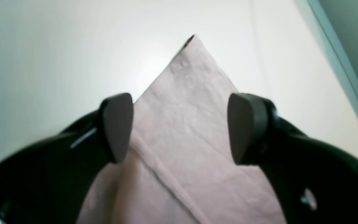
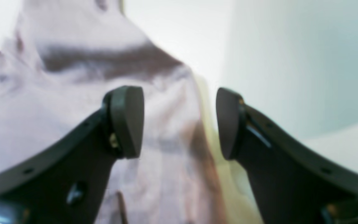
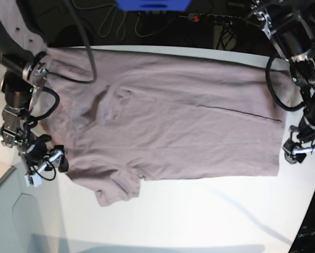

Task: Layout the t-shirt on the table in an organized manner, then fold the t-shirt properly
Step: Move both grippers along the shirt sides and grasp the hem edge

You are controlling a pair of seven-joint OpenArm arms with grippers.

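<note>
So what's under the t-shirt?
The t-shirt lies spread flat on the white table, which shows all around it. Whatever sits beneath the cloth is covered, so only table can be assumed there. No lump shows through apart from wrinkles.

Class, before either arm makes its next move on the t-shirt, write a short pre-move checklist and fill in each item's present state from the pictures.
1. Left gripper jaws apart, nothing held: ok.
2. Right gripper jaws apart, nothing held: ok.
3. T-shirt spread out on the table: ok.
4. Cloth free of wrinkles near the collar end: not ok.
5. Hem corner under the left gripper flat: ok.
6. Far sleeve laid flat: cannot tell.
</note>
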